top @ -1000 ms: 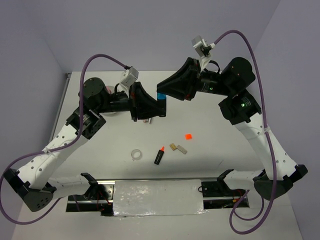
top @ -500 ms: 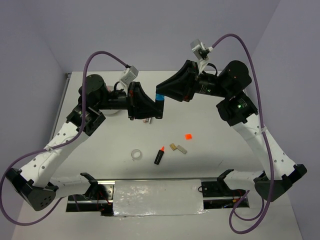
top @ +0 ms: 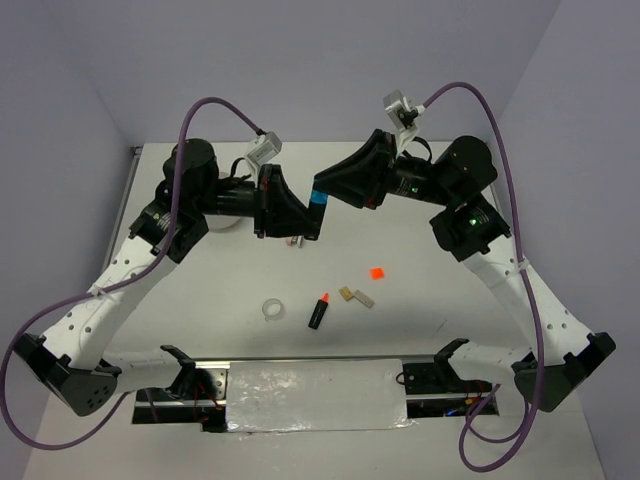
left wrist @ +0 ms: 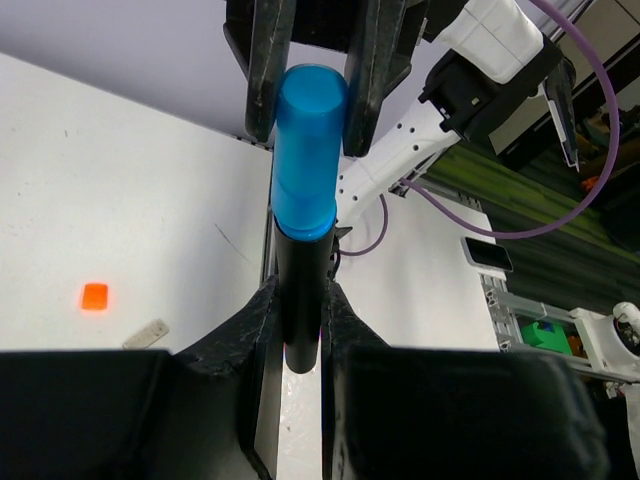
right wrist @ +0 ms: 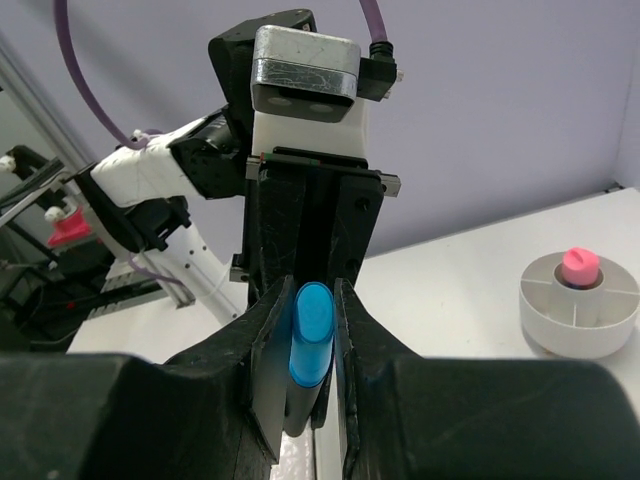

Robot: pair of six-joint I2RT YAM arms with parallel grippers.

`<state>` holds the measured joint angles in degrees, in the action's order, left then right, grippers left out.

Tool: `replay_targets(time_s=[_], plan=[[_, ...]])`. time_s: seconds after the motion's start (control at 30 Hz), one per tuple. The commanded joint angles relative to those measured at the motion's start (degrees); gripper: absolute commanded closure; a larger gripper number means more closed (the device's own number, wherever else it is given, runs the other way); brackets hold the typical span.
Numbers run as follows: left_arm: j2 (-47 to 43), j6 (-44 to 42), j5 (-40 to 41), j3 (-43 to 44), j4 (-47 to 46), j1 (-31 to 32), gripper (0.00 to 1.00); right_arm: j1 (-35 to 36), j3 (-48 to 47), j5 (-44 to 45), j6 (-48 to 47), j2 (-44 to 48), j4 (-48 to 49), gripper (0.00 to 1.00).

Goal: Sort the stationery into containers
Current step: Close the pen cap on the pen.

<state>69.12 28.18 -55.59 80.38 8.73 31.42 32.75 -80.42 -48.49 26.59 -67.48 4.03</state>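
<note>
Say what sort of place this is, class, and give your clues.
Probably a robotics test bench: a left arm and right arm bolted to a white table, plain walls around, workshop clutter beyond.

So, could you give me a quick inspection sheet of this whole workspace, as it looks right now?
Surface: white table, no spills seen.
Job's things: blue-capped marker held in the air; orange-capped marker, tape ring, orange square and small blocks loose on the table; pink cylinder in the divided dish.
Clutter: a phone near the table edge.
Tools: left tool shut on the marker's black body, right tool shut on its blue cap.
Cables: purple cables arch above both arms.
Surroundings: pale walls; equipment beyond the table edge.
</note>
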Motion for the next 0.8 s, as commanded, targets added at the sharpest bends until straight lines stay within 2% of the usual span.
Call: replay_targets(time_s=[0.0, 0.33, 0.63, 0.77], plan=[[-0.66, -1.11, 8.31, 10.06, -20.16, -3.55, 1.0, 3.37, 5.89, -13.82, 0.92, -0.02, -15.55, 1.0], [0.31, -1.11, 8.13, 12.34, -21.56, -4.7, 1.0, 7.41, 12.56, -15.75, 7.77, 0.77, -6.24, 1.0], [0.93, -1.46, 7.69, 14.36, -22.62, -5.84, 1.0, 11.28, 13.45, -16.28, 8.83, -0.46, -6.32, 1.0], [0.93, -2.7, 7.52, 15.33, -21.21, -6.28, 1.0, 11.46, 13.71, -16.55, 6.12, -0.28, -10.0, 1.0]])
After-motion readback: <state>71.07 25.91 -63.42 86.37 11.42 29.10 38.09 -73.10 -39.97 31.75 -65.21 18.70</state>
